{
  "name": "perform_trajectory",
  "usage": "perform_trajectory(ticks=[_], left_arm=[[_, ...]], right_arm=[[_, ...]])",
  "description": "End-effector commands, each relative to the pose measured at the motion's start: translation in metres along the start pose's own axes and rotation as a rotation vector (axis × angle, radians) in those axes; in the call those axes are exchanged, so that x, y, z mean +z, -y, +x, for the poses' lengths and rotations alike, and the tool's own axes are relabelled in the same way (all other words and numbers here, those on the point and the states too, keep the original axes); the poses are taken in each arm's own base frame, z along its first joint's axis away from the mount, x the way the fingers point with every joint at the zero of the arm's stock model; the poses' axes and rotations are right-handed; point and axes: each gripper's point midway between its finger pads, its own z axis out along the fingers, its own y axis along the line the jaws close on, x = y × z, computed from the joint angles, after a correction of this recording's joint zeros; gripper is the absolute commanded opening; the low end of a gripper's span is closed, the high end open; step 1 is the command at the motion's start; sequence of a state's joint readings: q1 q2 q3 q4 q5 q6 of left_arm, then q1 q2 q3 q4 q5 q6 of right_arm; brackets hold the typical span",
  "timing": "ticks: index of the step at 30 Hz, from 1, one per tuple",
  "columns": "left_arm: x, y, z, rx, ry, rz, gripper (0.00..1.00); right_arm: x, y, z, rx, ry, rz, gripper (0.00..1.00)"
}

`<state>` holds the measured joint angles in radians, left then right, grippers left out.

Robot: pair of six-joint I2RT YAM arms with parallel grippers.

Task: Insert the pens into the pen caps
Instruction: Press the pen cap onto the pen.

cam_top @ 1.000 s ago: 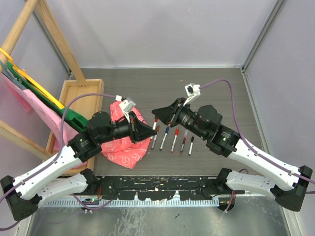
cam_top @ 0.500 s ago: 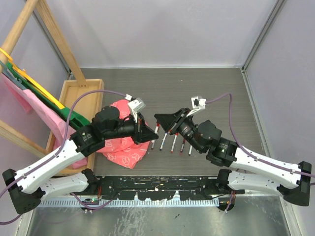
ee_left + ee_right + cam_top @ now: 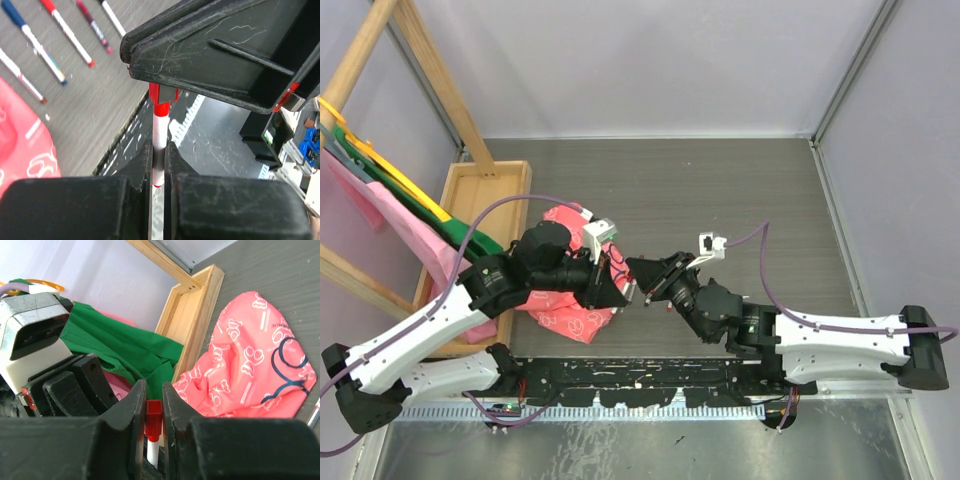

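A white-barrelled pen (image 3: 158, 127) stands between my left gripper's (image 3: 158, 147) shut jaws. Its far end sits in a red pen cap (image 3: 154, 421), and my right gripper (image 3: 154, 390) is shut on that cap. In the left wrist view the same cap (image 3: 163, 95) shows just under the right gripper's black fingers (image 3: 210, 55). In the top view the left gripper (image 3: 620, 287) and right gripper (image 3: 642, 274) meet tip to tip above the table. Several other pens (image 3: 47, 55) lie in a row on the dark table.
A pink patterned cloth (image 3: 565, 310) lies under the left arm. A wooden tray (image 3: 470, 200) with green and pink fabric (image 3: 120, 345) stands at the left, beside a wooden frame (image 3: 430, 70). The black base rail (image 3: 640, 385) runs along the near edge.
Both arms have drawn toward the near edge. The grippers, already joined by the pen a second ago, still meet with pen and cap joined between them.
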<state>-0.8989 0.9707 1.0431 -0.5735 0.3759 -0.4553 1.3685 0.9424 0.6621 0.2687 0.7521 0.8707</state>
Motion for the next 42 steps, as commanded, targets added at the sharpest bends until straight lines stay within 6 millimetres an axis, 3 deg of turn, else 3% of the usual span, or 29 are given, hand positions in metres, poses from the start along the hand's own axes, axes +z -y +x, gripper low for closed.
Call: perform_trajectory(ticks=[1, 8, 14, 25, 36, 42], left_arm=[[-0.119, 0.093, -0.229, 0.234, 0.965, 0.149, 0.00], [-0.123, 0.097, -0.234, 0.227, 0.988, 0.160, 0.00], [-0.113, 0.093, -0.225, 0.217, 0.951, 0.176, 0.00], [-0.063, 0.088, -0.168, 0.262, 0.684, 0.272, 0.00], [-0.040, 0.077, -0.131, 0.290, 0.541, 0.289, 0.00], [-0.031, 0.071, -0.118, 0.278, 0.496, 0.289, 0.00]], right_arm=[[-0.080, 0.071, 0.168, -0.288, -0.650, 0.038, 0.00], [-0.089, 0.071, 0.191, -0.284, -0.677, 0.031, 0.00], [-0.082, 0.050, 0.165, -0.264, -0.596, 0.000, 0.00], [-0.052, -0.015, 0.071, -0.265, -0.371, -0.091, 0.00], [-0.040, -0.056, -0.026, -0.306, -0.169, -0.141, 0.07], [-0.046, -0.073, -0.067, -0.299, -0.081, -0.171, 0.25]])
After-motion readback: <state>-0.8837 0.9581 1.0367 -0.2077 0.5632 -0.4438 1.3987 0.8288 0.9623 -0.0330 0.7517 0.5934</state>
